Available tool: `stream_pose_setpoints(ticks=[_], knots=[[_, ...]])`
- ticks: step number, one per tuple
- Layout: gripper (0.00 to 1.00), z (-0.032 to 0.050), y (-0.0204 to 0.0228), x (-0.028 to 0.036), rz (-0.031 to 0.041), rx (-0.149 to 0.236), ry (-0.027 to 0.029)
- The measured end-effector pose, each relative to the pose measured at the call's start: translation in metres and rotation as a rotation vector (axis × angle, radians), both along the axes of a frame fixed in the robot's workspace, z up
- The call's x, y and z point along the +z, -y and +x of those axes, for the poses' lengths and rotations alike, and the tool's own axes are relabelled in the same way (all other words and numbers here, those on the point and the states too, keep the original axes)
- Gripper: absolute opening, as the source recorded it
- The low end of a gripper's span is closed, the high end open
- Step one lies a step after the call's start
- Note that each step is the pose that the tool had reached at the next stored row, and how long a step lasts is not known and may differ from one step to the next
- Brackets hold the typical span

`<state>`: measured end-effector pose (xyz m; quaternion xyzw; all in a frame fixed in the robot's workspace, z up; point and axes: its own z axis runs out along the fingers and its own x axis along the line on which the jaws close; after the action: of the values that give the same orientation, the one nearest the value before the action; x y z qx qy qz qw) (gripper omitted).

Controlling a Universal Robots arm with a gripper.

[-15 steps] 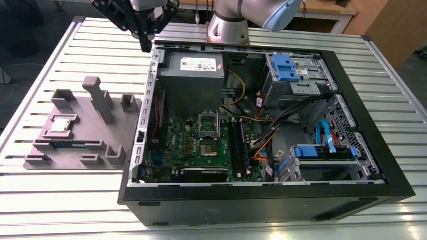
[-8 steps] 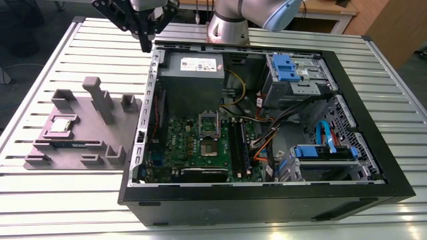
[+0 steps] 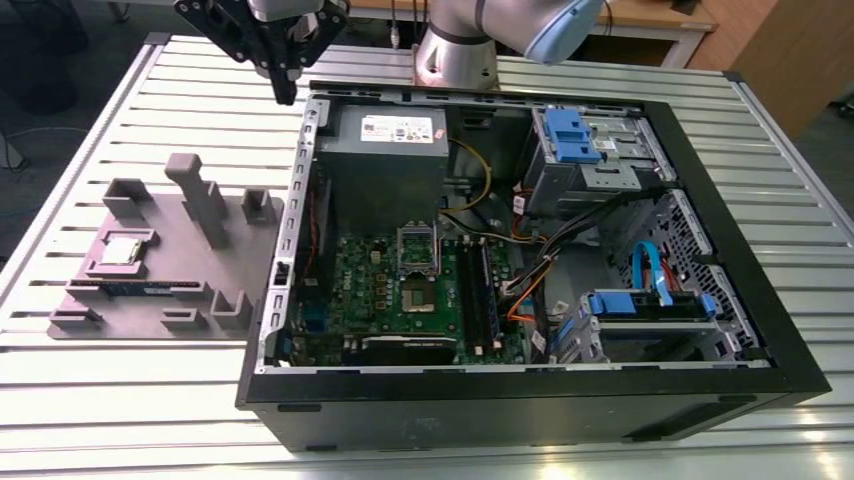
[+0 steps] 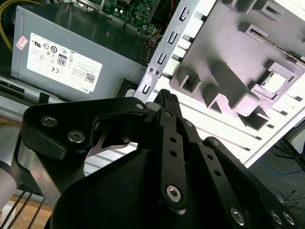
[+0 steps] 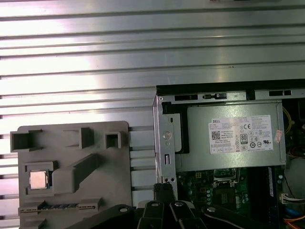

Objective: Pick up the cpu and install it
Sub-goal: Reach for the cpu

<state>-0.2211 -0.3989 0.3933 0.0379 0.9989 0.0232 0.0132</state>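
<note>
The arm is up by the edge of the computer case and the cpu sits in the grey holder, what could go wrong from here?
The gripper looks shut and empty; coming down on the cpu like that, it would probably press rather than grasp it.
The tall post of the grey holder stands beside the cpu and might catch a finger.
The gripper hangs near the case wall, which a low sweep could clip.
</note>
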Motion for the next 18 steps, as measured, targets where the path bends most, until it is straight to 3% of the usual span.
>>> stream_pose_setpoints(ticks=[18], knots=[[0.11,-0.0293,0.0,-0.0006,0.0,0.0,0.0003]])
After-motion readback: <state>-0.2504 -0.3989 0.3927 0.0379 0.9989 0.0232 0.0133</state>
